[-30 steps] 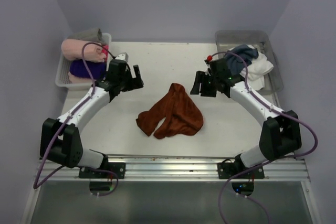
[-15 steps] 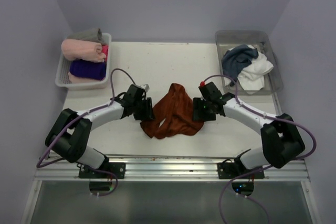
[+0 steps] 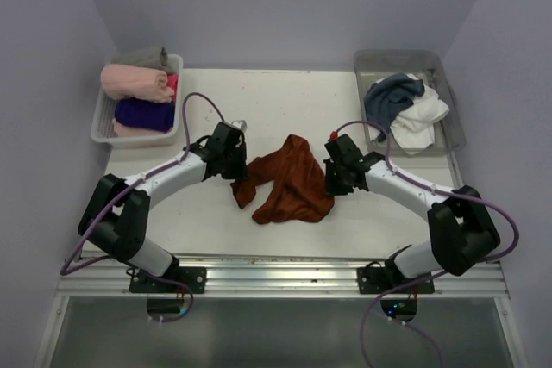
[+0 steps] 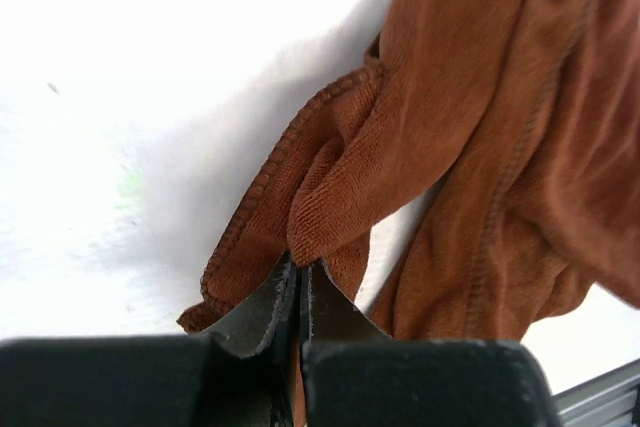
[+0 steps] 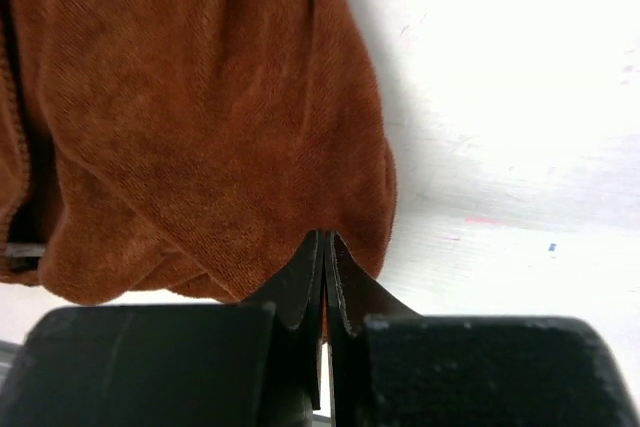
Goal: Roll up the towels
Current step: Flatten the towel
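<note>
A rust-brown towel [image 3: 289, 180] lies crumpled in the middle of the white table. My left gripper [image 3: 239, 168] is shut on a fold at the towel's left edge [image 4: 330, 202], lifted a little off the table. My right gripper [image 3: 329, 180] is shut just over the towel's right edge [image 5: 250, 147]; the cloth lies smooth under the fingertips. A dark slate-blue towel [image 3: 392, 92] and a white towel [image 3: 424, 114] lie heaped in the clear bin [image 3: 451, 131] at the back right.
A white basket [image 3: 103, 122] at the back left holds a pale pink roll [image 3: 134, 82], a deep purple roll [image 3: 142, 113] and a grey cloth. The metal rail [image 3: 276, 273] runs along the near edge.
Both grippers came down from open beside the towel and shut, the left one on its left edge. The towel's left part has been drawn up and inward.
</note>
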{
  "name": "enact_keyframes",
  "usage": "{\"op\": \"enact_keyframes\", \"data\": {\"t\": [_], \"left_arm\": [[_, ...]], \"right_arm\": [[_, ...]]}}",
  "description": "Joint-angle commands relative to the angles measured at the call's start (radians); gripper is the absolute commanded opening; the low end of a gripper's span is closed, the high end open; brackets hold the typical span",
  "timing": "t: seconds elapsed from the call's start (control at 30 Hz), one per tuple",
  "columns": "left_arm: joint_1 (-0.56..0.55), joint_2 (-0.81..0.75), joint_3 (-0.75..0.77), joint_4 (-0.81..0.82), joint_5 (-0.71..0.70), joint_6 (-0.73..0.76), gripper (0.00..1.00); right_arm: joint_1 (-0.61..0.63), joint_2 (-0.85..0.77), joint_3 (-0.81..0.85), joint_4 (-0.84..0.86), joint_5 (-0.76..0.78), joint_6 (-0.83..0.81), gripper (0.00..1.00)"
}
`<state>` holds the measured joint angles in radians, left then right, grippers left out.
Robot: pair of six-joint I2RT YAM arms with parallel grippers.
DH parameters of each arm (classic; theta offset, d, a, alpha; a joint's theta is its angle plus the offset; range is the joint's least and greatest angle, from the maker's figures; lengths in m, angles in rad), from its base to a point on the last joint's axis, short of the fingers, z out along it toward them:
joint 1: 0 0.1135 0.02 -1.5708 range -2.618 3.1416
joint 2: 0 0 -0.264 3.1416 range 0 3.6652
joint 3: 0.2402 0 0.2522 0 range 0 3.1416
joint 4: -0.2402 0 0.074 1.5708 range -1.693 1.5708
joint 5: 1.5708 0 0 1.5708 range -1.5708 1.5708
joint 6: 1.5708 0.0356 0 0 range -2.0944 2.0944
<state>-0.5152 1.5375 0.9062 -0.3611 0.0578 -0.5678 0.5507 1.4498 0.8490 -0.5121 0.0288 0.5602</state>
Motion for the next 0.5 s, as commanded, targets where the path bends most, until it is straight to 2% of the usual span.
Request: {"op": "enact_keyframes", "data": {"t": [0.0, 0.03, 0.07, 0.1, 0.17, 0.3, 0.37, 0.47], "left_arm": [[0.021, -0.071, 0.100, -0.036, -0.078, 0.054, 0.00], [0.023, -0.083, 0.105, -0.036, -0.078, 0.057, 0.00], [0.023, -0.091, 0.108, -0.035, -0.076, 0.059, 0.00], [0.024, -0.096, 0.109, -0.030, -0.078, 0.059, 0.00], [0.024, -0.100, 0.108, -0.030, -0.075, 0.057, 0.00], [0.024, -0.103, 0.100, -0.029, -0.073, 0.055, 0.00], [0.024, -0.108, 0.102, -0.029, -0.076, 0.055, 0.00], [0.024, -0.117, 0.105, -0.027, -0.084, 0.057, 0.00]], "right_arm": [[0.002, -0.072, 0.071, -0.015, 0.109, 0.003, 0.00], [0.002, -0.084, 0.071, -0.019, 0.109, 0.001, 0.00], [0.002, -0.089, 0.067, -0.020, 0.105, 0.003, 0.24], [0.002, -0.092, 0.050, -0.013, 0.088, 0.003, 0.41], [0.003, -0.089, 0.026, -0.003, 0.062, 0.021, 0.66], [0.003, -0.080, -0.062, 0.053, -0.004, 0.079, 0.76], [0.005, -0.077, -0.090, 0.078, -0.024, 0.119, 0.76], [0.011, -0.056, -0.134, 0.153, -0.062, 0.150, 0.68]]}}
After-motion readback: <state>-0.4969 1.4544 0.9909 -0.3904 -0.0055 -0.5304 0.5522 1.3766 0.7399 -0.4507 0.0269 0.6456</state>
